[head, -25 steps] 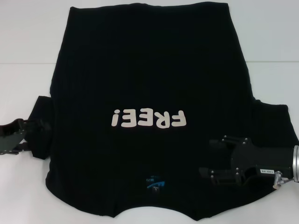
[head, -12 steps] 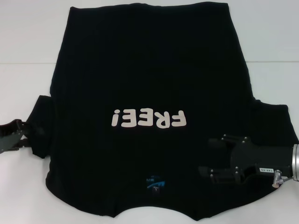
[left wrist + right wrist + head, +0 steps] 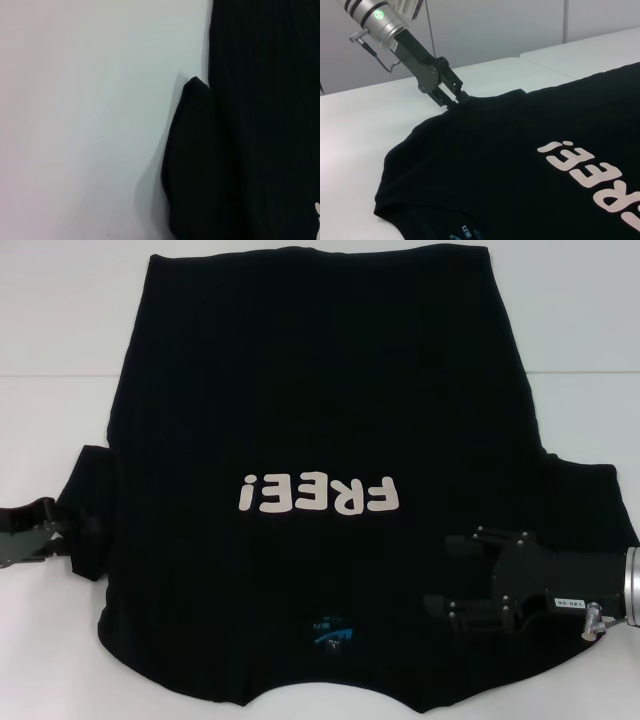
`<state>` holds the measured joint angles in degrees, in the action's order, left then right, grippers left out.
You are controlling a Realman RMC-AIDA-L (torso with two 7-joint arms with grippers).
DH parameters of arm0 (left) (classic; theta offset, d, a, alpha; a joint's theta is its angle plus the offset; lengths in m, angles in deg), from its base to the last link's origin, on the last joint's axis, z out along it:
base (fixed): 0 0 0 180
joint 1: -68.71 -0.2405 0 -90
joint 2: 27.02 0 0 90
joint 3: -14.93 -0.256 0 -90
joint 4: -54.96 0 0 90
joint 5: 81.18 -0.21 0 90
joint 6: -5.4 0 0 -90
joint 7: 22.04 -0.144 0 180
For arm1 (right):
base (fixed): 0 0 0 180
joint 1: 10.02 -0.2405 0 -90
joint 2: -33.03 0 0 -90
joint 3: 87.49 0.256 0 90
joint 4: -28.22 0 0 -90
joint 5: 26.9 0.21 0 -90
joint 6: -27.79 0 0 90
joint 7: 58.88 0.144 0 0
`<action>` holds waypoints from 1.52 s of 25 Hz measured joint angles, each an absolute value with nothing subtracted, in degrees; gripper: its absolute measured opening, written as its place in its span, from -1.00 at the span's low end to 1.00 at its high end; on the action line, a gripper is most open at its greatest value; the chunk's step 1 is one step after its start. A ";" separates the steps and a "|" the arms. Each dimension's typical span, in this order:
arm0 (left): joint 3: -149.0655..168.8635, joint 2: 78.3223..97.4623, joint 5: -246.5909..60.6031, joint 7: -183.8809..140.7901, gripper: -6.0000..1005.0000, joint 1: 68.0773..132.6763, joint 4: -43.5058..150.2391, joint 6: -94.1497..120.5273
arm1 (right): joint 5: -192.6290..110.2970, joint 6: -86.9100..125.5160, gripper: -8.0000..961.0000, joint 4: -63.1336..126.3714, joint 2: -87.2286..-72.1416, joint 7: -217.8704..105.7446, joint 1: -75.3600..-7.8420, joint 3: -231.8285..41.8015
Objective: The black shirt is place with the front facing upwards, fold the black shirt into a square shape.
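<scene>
In the head view, the shirt is seen spread flat, front up, on the white table, covering most of it; its collar and blue label lie at 6 o'clock, its hem at 12 o'clock, and the white letters "FREE!" read upside down just below centre; the left gripper is placed at 9 o'clock, at the edge of the left sleeve, which is bunched there, and whether cloth is pinched cannot be told from here; the right gripper is held at 4 o'clock over the right shoulder area, its two fingers spread apart with nothing seen between them. In the left wrist view, only the folded sleeve is shown, lying against the shirt body with bare table beside it; none of that arm's fingers are shown. In the right wrist view, the left gripper is seen across the shirt, its fingers partly open at the sleeve edge, the cloth standing slightly off the table there; the letters are seen near the picture's edge.
</scene>
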<state>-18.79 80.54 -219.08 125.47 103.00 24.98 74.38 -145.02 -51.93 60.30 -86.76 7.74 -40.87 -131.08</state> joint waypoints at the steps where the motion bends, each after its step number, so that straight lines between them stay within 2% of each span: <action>1: -18.84 80.54 -219.08 125.47 -0.16 103.02 24.98 74.38 | -145.02 -51.93 0.90 60.31 -86.77 7.74 -40.87 -131.08; 11: -19.05 80.55 -219.17 125.46 0.25 103.08 24.98 74.15 | -145.02 -51.93 0.90 60.31 -86.76 7.74 -40.88 -131.08; 14: -19.03 80.56 -219.17 125.50 0.47 103.08 24.99 74.14 | -145.02 -51.93 0.90 60.30 -86.77 7.74 -40.95 -131.08; 38: -18.17 81.08 -216.87 124.98 0.45 103.34 25.14 74.79 | -145.02 -51.66 0.90 60.31 -86.78 7.74 -41.07 -131.08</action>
<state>-18.17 81.08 -216.87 124.98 103.34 25.14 74.79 -145.02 -51.66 60.31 -86.78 7.74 -41.07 -131.08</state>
